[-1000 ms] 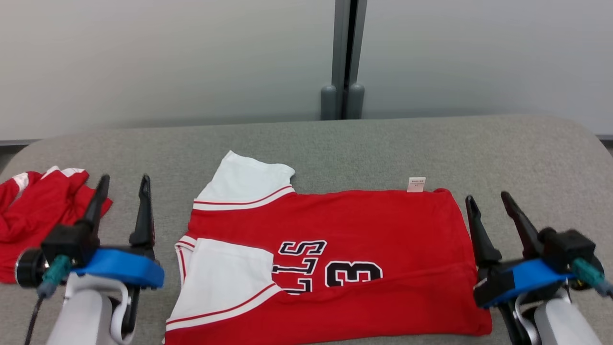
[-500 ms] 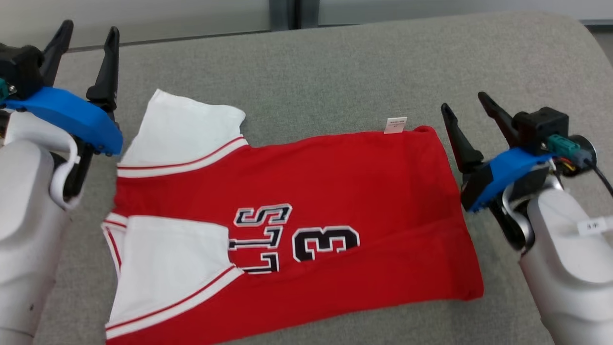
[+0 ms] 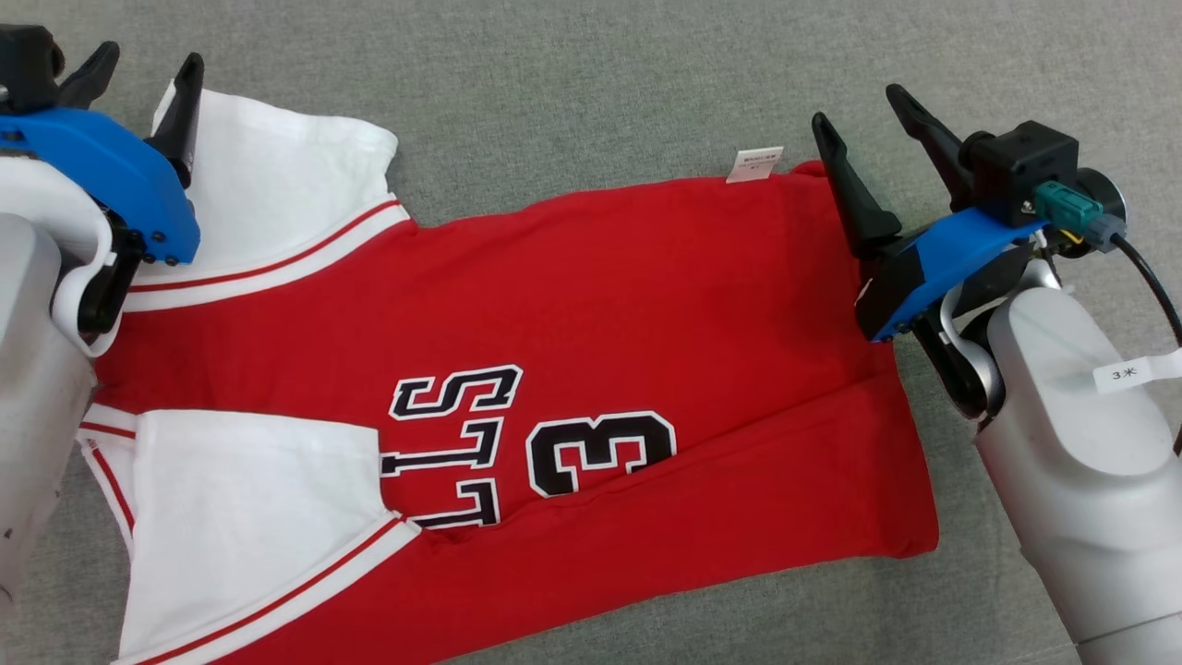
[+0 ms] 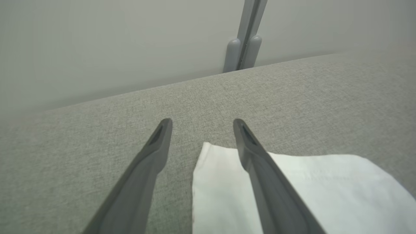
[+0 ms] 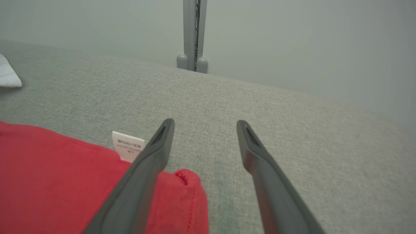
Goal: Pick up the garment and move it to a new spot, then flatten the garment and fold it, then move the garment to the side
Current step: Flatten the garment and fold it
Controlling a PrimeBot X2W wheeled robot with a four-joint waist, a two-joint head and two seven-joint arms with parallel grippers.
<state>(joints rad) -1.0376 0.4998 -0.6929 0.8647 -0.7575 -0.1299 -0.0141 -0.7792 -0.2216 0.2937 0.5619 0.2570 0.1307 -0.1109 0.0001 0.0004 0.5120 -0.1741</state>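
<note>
The garment [image 3: 591,305] is a red jersey with white sleeves and black lettering, lying flat on the grey padded table [image 3: 572,83] with its lower part folded over. My left gripper [image 3: 148,66] hangs open above the far white sleeve [image 4: 292,191], its right finger [image 4: 260,162] over the sleeve's corner. My right gripper [image 3: 863,103] stands open over the jersey's far right corner [image 5: 188,182], beside a small white label [image 5: 128,146]. Nothing sits between either pair of fingers.
A pale wall panel with a grey vertical post [image 5: 192,35] stands behind the table's far edge. Bare grey fabric stretches beyond the jersey toward that edge and to the right of my right arm [image 3: 1071,462].
The head camera has tilted down, so the wall and the red cloth at far left have left the picture. Both grippers have reached forward to the jersey's far corners and stayed open.
</note>
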